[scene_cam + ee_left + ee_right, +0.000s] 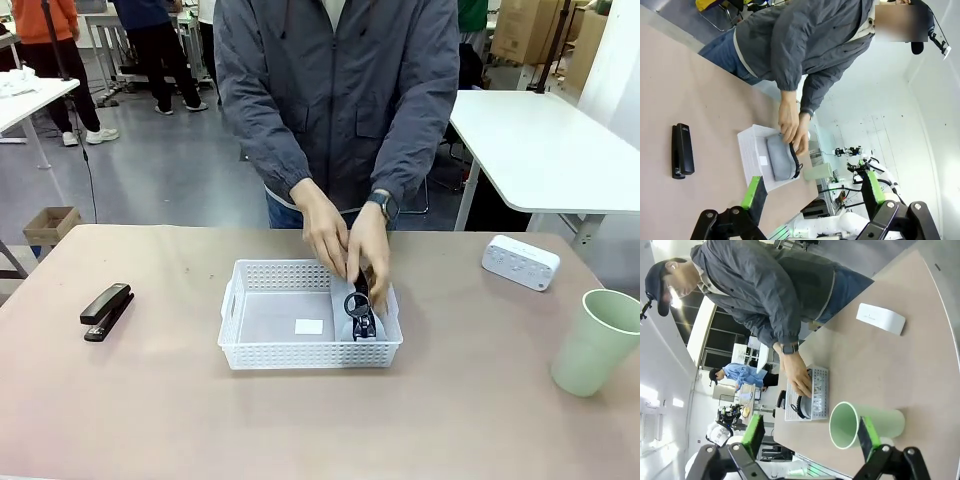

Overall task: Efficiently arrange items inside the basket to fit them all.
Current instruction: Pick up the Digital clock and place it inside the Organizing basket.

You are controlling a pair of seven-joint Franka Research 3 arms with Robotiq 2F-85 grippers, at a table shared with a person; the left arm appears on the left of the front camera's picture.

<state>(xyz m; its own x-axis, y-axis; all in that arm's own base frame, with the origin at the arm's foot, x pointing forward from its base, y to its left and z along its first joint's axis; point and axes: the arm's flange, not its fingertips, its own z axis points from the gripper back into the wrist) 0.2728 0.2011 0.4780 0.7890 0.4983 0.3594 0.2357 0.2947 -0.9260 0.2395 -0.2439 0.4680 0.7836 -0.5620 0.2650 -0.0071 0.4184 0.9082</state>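
Observation:
The white lattice basket point(308, 355) sits mid-table. Both of the person's hands point(345, 245) press the grey zip pouch point(348, 298) on its edge against the basket's right end, its black strap point(360, 322) hanging inside. The black stapler point(107, 310) lies on the table to the left, the small white box point(520, 262) far right, and the pale green cup point(597, 342) stands upright at the right edge. My left gripper point(812, 192) is open above the table, with the stapler point(682, 150), basket point(747, 152) and pouch point(780, 159) beyond it. My right gripper point(809, 436) is open, just short of the cup point(865, 422).
The left half of the basket floor is bare except for a small white label point(309, 326). Bare tabletop point(300, 430) lies in front of the basket. Another white table point(545, 150) stands behind on the right, and people stand far off at the back left.

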